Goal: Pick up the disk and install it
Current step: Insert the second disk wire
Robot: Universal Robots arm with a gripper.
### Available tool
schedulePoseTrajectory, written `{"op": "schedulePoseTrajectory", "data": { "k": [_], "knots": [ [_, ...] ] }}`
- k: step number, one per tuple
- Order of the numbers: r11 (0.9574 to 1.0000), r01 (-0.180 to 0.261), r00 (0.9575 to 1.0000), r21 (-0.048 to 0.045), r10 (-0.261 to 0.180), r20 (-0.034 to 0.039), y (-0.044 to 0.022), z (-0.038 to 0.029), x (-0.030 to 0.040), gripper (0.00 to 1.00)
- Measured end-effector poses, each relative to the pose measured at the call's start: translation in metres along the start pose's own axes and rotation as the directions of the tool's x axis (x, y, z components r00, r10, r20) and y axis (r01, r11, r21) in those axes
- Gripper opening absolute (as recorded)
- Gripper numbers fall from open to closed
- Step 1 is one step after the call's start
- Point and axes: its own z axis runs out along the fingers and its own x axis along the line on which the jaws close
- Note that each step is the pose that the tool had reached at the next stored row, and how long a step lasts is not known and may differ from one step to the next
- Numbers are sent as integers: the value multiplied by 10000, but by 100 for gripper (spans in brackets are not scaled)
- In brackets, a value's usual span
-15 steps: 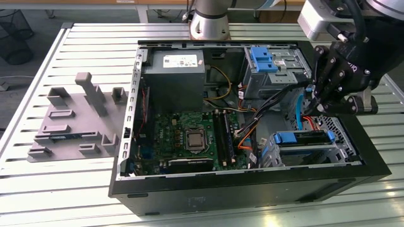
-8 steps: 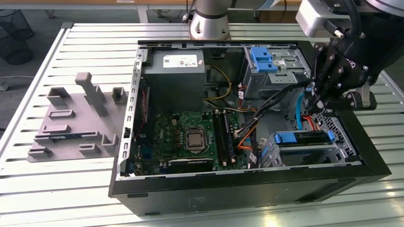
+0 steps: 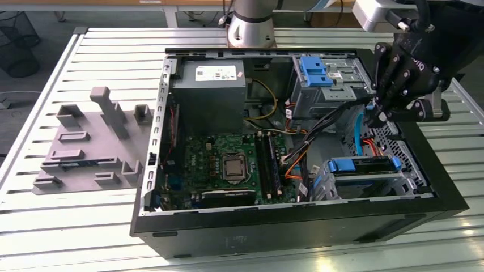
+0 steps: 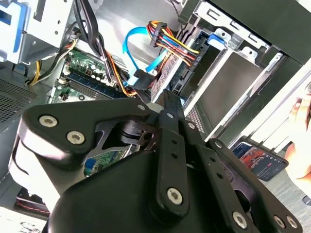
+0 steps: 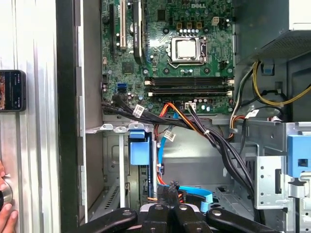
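While our gripper point(image 3: 382, 116) hangs over the open computer case point(image 3: 302, 226), we cannot tell whether it is open or closed; nothing shows in its grasp. Just beneath it runs a blue data cable point(image 3: 354, 133), and a little beyond that the disk point(image 3: 363, 166) appears to sit in the drive cage point(image 3: 370, 187), its blue bracket facing up. We judge it to be stiff, dense for its size, smooth on its metal faces and sensitive to knocks. It is best gripped across the bracket's long sides, clear of the connector end and the cables.
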Motion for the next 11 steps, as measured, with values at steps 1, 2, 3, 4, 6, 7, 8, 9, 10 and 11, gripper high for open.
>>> {"op": "schedulePoseTrajectory", "data": {
  "k": [1, 2, 3, 4, 6, 7, 8, 9, 10, 11],
  "knots": [
    [10000, 0, 10000, 3, 0, -2, 2, -9, -7, 11],
    [10000, 0, 10000, 5, 0, -1, 5, -17, -15, 11],
    [10000, -1, 10000, 9, 1, 0, 8, -24, -24, 11],
    [10000, 0, 10000, 12, 0, 0, 11, -30, -31, 11],
    [10000, 0, 10000, 19, 0, 1, 17, -40, -44, 11],
    [10000, 0, 10000, 23, 0, 0, 20, -43, -52, 11],
    [10000, 0, 10000, 27, 0, 1, 24, -46, -61, 11],
    [10000, 0, 10000, 31, 0, 0, 28, -48, -72, 11],
    [10000, 0, 10000, 35, 0, -1, 29, -51, -88, 11],
    [10000, 1, 10000, 40, -1, -3, 30, -53, -111, 11]
  ]
}}
